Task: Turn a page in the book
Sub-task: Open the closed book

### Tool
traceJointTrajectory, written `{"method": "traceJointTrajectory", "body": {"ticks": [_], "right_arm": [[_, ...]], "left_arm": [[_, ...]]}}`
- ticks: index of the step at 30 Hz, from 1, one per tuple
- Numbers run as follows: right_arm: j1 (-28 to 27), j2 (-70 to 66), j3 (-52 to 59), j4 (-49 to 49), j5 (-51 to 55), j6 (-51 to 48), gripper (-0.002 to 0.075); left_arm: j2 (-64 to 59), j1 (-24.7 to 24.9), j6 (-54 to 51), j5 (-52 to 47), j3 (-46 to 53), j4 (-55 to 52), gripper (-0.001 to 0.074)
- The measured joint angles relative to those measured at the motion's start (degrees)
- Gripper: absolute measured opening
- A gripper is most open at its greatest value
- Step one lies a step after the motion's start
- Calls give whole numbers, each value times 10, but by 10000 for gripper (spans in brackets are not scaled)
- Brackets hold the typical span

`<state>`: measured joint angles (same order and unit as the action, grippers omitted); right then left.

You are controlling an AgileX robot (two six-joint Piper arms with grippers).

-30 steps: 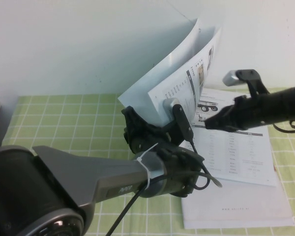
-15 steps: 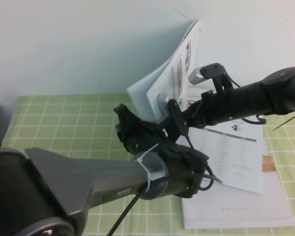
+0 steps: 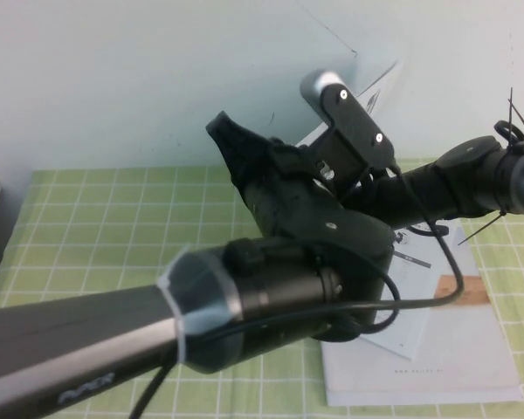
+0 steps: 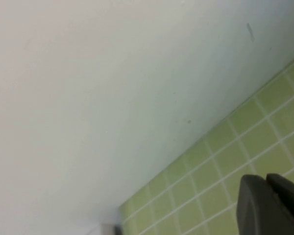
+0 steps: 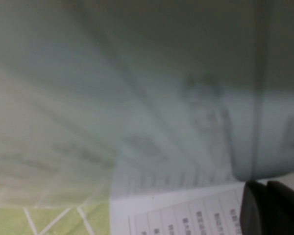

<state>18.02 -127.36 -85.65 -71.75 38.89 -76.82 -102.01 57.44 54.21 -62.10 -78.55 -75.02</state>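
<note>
Book part-open at mid-table right, both arms crowded over it.
High view: your left gripper (image 3: 244,153) is raised above the book (image 3: 419,297), with the right gripper hidden behind it; a lifted page (image 3: 380,83) edge shows against the wall. Left wrist view: left gripper (image 4: 274,205) fingertips pressed together, holding nothing, over open green checked cloth (image 4: 220,161). Right wrist view: right gripper (image 5: 272,208) beside the blurred page; I cannot tell its grip.

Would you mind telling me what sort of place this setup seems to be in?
Probably a lab test bench: a green checked cloth against a bare pale wall, with an open book laid on top of another one. The left gripper is raised mid-table; the right gripper is at the pages.
</note>
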Motion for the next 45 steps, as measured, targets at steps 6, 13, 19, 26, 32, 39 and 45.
{"method": "traceJointTrajectory", "body": {"ticks": [6,13,19,26,32,39,45], "right_arm": [[0,0,0,1,0,0,-2],[0,0,0,3,1,0,-2],[0,0,0,3,3,3,-2],[0,0,0,14,4,14,-2],[0,0,0,18,5,15,-2],[0,-1,0,37,4,25,-2],[-1,-1,0,83,4,67,-2]], "left_arm": [[29,0,-8,133,0,60,-4],[29,-5,-7,259,0,61,-4],[26,-76,29,352,0,53,-4],[-12,-141,26,356,0,62,-4],[-52,-153,23,351,0,60,-4],[-104,-160,22,302,0,37,-3],[-129,-190,22,268,0,88,-3]]}}
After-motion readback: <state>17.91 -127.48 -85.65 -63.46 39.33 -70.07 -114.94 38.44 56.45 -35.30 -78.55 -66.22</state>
